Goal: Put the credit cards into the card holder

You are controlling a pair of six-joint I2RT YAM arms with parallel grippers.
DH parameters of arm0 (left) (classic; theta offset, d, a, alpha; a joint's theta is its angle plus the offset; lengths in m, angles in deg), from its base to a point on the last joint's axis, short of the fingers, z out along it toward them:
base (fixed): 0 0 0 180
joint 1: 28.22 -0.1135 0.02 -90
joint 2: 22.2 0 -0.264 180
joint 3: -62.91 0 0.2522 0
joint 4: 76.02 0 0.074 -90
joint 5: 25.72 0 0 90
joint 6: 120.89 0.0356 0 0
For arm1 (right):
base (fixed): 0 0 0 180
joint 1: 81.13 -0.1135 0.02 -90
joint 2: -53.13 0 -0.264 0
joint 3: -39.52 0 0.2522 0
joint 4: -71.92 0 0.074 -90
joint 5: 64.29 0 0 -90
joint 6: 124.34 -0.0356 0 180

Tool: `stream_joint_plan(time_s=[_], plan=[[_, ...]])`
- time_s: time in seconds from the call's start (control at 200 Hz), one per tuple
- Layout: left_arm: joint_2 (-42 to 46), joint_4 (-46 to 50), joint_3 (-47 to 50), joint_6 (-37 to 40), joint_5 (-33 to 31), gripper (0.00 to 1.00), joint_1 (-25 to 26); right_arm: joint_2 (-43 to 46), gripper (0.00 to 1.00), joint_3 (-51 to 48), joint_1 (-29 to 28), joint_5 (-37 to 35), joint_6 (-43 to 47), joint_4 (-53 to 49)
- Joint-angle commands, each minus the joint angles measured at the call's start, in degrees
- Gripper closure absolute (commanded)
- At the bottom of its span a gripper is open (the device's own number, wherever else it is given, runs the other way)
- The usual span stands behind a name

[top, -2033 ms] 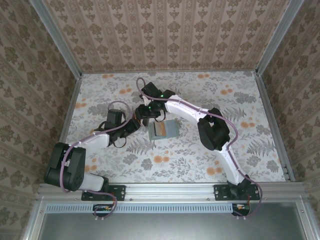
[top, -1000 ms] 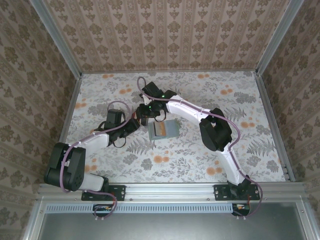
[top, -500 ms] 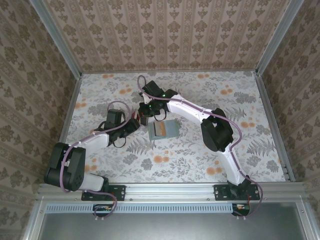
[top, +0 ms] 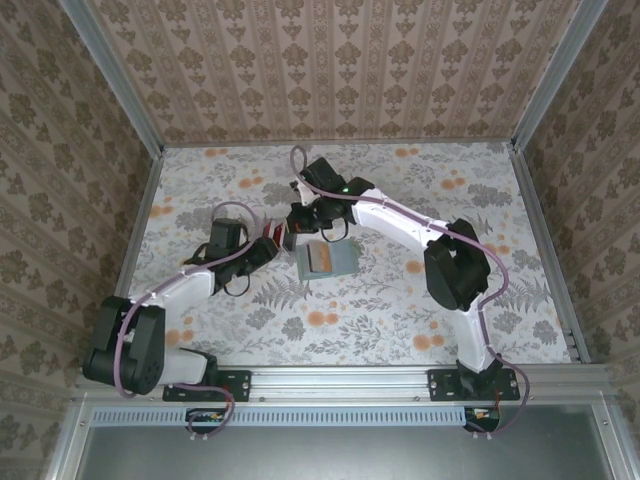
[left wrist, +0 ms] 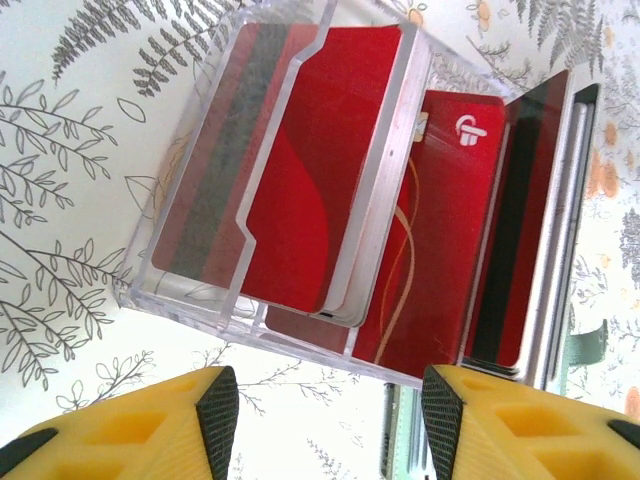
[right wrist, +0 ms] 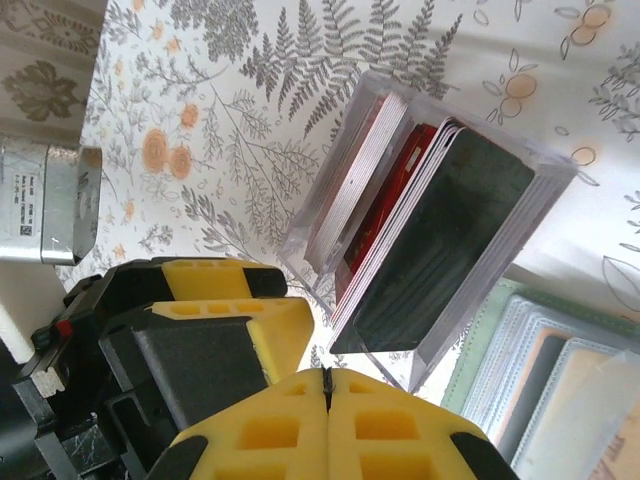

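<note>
The credit cards (left wrist: pixel 320 170), red-faced, stand packed in a clear plastic box (left wrist: pixel 395 130) on the floral table. My left gripper (left wrist: pixel 328 420) is open just short of the box's near wall, with nothing between its yellow fingers. In the right wrist view the same cards (right wrist: pixel 450 240) show a dark back, and my right gripper (right wrist: pixel 325 385) is shut just in front of the box, holding nothing. The grey-green card holder (right wrist: pixel 530 400) lies open beside the box, its pale sleeves showing. From above, the card holder (top: pixel 327 260) lies right of the left gripper and just below the right one.
Patterned walls and metal rails (top: pixel 145 200) enclose the floral table (top: pixel 400 320). The left gripper's yellow fingers (right wrist: pixel 250 320) sit close beside my right gripper. A thin edge of the card holder (left wrist: pixel 400 445) lies just past the left fingertips.
My right gripper has closed, and its arm has swung a little to the right. The left arm has shifted slightly with its gripper still open at the box.
</note>
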Motion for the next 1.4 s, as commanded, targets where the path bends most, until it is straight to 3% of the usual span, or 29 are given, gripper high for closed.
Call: stream_joint_plan(time_s=[0.0,0.105,0.27,0.86,1.21,1.395], plan=[[1.70,2.12,-0.82,1.02,-1.25,0.45,-0.53,0.98,0.91,-0.48,0.91,1.21,0.86,0.97],[0.76,2.04,-1.13,1.24,-1.12,0.45,-0.53,-2.81,0.68,3.32,0.37,1.82,1.14,-1.95],[-1.14,0.97,-1.05,1.15,-0.58,0.45,-0.52,-7.02,0.56,7.66,-0.72,-1.03,1.14,-4.29],[-5.81,-3.08,-0.61,0.81,1.27,0.45,-0.31,-17.33,0.43,24.24,-4.02,-15.81,2.21,-19.67],[-6.24,-4.30,-0.12,0.46,1.71,0.45,0.09,-23.62,0.42,32.74,-4.91,-17.26,2.12,-24.06],[-6.32,-4.01,-0.34,0.54,1.73,0.45,0.07,-23.24,0.44,31.54,-4.97,-11.54,1.08,-20.32]])
